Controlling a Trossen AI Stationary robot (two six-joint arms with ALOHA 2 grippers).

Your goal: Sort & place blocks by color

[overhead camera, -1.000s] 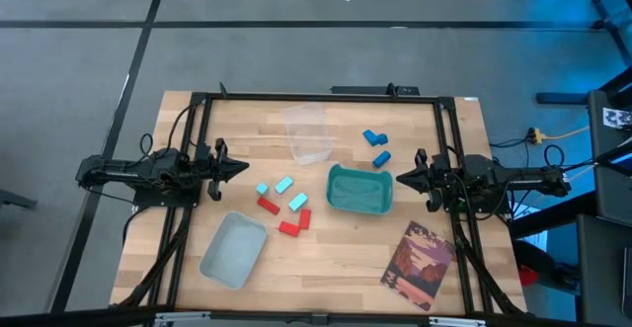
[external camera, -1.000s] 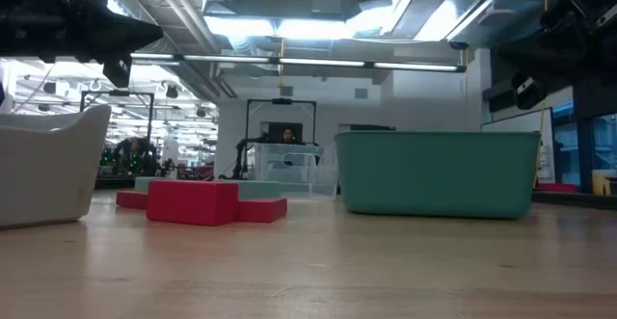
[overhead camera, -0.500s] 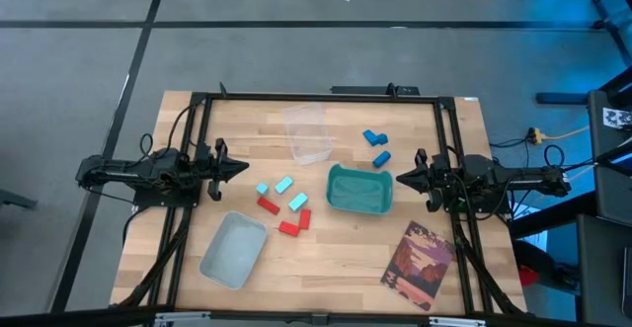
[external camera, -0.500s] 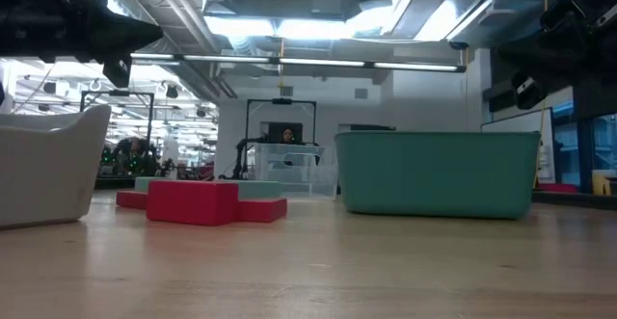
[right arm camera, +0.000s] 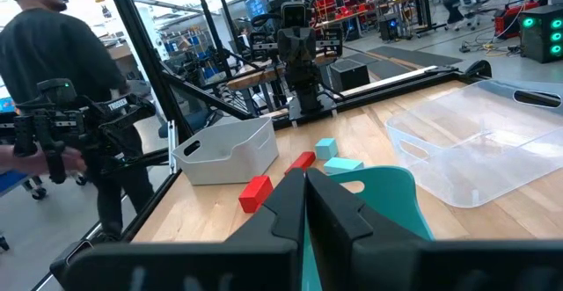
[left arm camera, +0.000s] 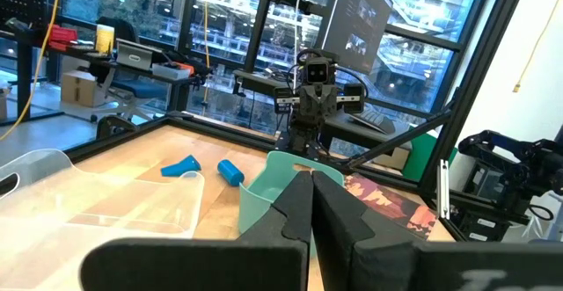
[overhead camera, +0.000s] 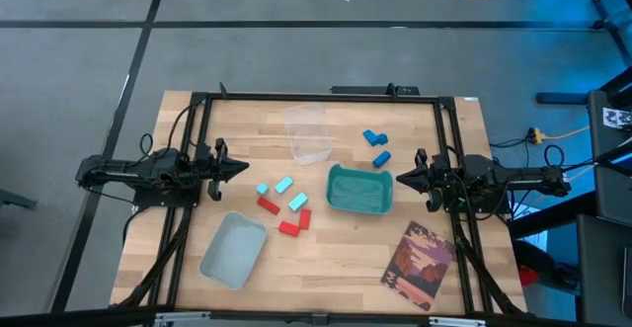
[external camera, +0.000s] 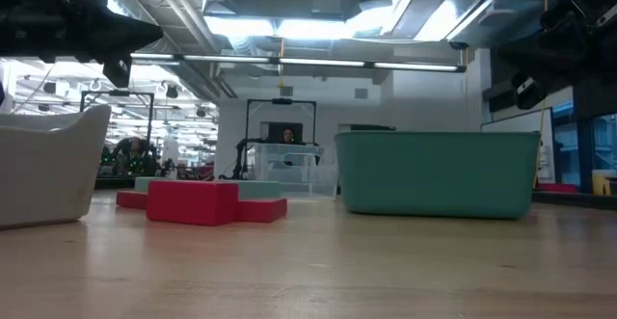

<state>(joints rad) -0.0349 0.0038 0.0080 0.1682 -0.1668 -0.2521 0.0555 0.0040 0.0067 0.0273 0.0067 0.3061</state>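
Note:
The blocks lie loose on the wooden table. Three light cyan blocks point(overhead camera: 283, 184) and three red blocks point(overhead camera: 289, 228) sit together at the middle, resting flat. Three darker blue blocks point(overhead camera: 376, 147) lie farther back, to the right. My left gripper point(overhead camera: 247, 167) hangs shut above the table's left side, pointing level toward the middle. My right gripper point(overhead camera: 396, 178) hangs shut above the right side, facing it. In the wrist views both pairs of fingers point(left arm camera: 310, 205) point(right arm camera: 305, 199) are together with nothing between them.
A teal bin point(overhead camera: 359, 189) stands right of the red and cyan blocks. A grey tray point(overhead camera: 234, 250) sits near the front left and a clear container point(overhead camera: 307, 133) at the back. A picture book point(overhead camera: 419, 265) lies front right. A person point(right arm camera: 62, 62) stands beyond the table.

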